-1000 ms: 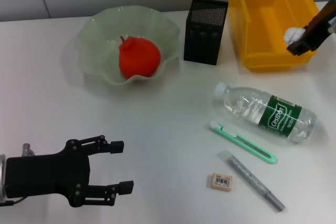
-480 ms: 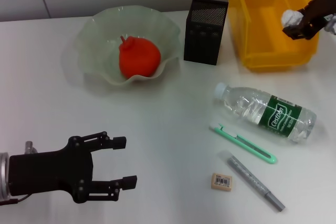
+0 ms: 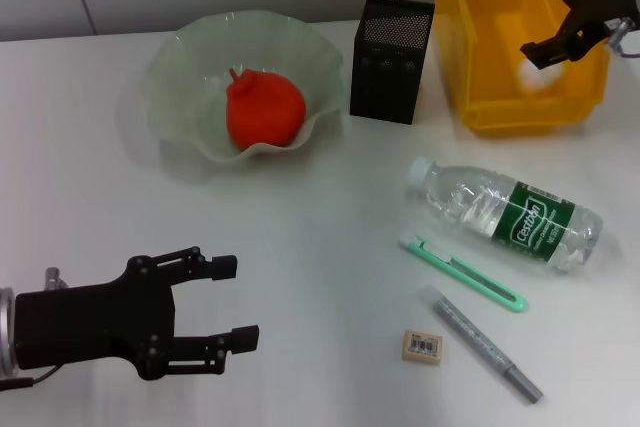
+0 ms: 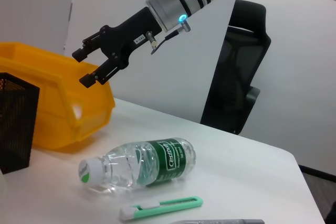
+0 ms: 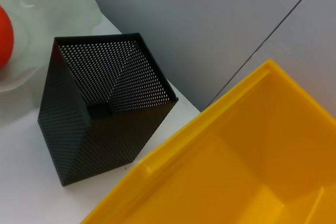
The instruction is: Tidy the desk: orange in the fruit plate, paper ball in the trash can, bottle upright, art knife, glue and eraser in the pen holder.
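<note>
The orange (image 3: 263,109) lies in the pale green fruit plate (image 3: 180,57). The white paper ball (image 3: 534,75) lies inside the yellow bin (image 3: 520,115). My right gripper (image 3: 550,22) is open and empty above the bin; it also shows in the left wrist view (image 4: 81,67). The bottle (image 3: 505,214) lies on its side, cap toward the left. The green art knife (image 3: 462,272), grey glue stick (image 3: 480,344) and eraser (image 3: 421,345) lie on the table in front of it. The black mesh pen holder (image 3: 392,45) is empty inside (image 5: 100,109). My left gripper (image 3: 237,302) is open and empty at the front left.
The yellow bin stands right beside the pen holder at the back right. The plate takes up the back middle. A black office chair (image 4: 236,77) stands beyond the table's right edge. Bare white table lies between my left gripper and the knife.
My right gripper has opened and let go of the paper ball, which has dropped into the yellow bin. The gripper has moved sideways. My left gripper has barely moved.
</note>
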`<state>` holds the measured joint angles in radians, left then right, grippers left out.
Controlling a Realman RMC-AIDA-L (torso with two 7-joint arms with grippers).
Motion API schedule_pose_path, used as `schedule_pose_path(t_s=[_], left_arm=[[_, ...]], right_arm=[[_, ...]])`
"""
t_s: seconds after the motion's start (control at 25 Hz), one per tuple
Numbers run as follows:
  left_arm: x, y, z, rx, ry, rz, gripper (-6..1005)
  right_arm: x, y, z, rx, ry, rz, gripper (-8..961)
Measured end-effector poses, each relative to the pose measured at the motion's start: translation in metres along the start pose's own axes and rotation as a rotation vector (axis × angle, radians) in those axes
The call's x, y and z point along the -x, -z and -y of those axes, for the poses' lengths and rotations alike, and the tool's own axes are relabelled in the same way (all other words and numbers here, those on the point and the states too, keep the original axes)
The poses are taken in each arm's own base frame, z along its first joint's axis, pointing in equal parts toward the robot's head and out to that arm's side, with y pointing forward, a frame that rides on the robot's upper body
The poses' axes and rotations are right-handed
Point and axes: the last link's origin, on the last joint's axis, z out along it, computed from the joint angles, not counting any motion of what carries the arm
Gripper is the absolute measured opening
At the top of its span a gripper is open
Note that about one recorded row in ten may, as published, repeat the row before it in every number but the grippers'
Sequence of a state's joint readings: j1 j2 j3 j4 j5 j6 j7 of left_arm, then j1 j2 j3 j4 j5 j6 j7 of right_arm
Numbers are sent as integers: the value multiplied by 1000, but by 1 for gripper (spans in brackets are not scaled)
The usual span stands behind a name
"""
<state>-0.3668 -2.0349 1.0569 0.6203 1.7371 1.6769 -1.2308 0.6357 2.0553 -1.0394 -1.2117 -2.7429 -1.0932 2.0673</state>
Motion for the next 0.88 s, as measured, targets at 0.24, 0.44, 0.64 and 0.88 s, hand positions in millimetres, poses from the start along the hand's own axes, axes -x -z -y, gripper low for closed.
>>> schedule_pose_path(t_s=[0.24, 0.44, 0.64, 0.88], left_arm=[[-1, 1, 0, -7, -9, -11, 863], [-2, 3, 1, -8, -12, -15, 863], [-2, 3, 1, -6, -15, -16, 863], [-2, 2, 1, -9, -16, -16, 863]], right_arm=[[5, 17, -7, 72, -50, -24, 825], [18, 48, -22, 198, -99, -104, 824], [32, 72, -38, 323, -86, -244, 822], [35, 67, -52, 378, -34, -349, 820]])
